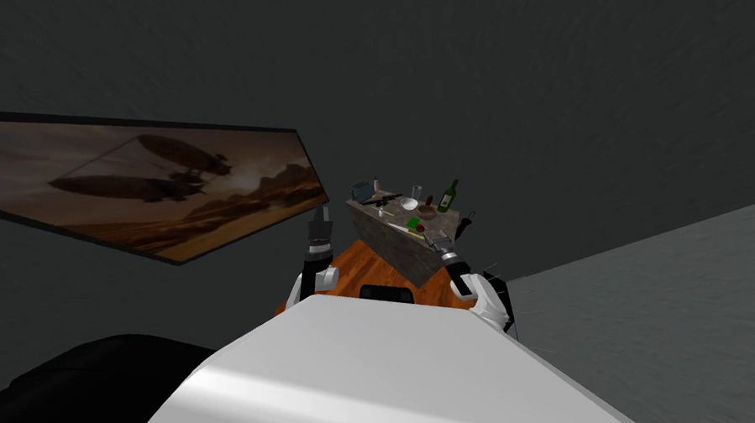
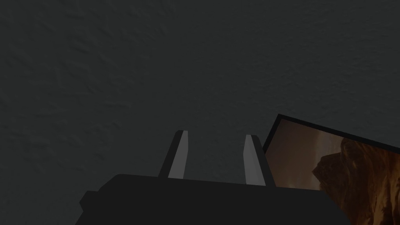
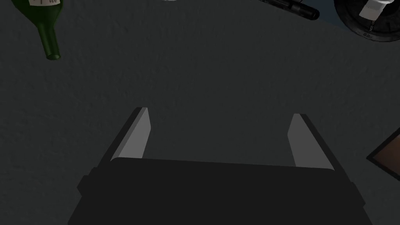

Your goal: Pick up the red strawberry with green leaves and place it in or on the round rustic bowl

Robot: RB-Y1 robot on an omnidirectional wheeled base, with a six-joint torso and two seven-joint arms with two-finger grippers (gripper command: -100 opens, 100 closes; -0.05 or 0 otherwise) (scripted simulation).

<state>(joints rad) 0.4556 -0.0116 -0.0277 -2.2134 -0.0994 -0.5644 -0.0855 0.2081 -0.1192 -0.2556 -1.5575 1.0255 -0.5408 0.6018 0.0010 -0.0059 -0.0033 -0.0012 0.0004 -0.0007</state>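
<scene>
A small red strawberry (image 1: 419,227) with a green patch beside it lies near the front end of a stone-patterned counter (image 1: 395,245) in the head view. Just behind it sits the round brown bowl (image 1: 427,212). My right gripper (image 1: 432,242) reaches up close to the strawberry at the counter's near corner. In the right wrist view that gripper (image 3: 220,111) is open, nothing between its fingers, with a dark wall beyond. My left gripper (image 1: 318,217) is raised to the left of the counter, and its fingers (image 2: 180,154) stand apart around nothing.
The counter is crowded: a green bottle (image 1: 449,194) (image 3: 46,33), a clear glass bowl (image 1: 410,205), a blue pot (image 1: 360,191), dark utensils (image 1: 383,198) and a knife (image 1: 464,225). A framed picture (image 1: 138,186) hangs on the left. A wooden floor (image 1: 355,265) lies below.
</scene>
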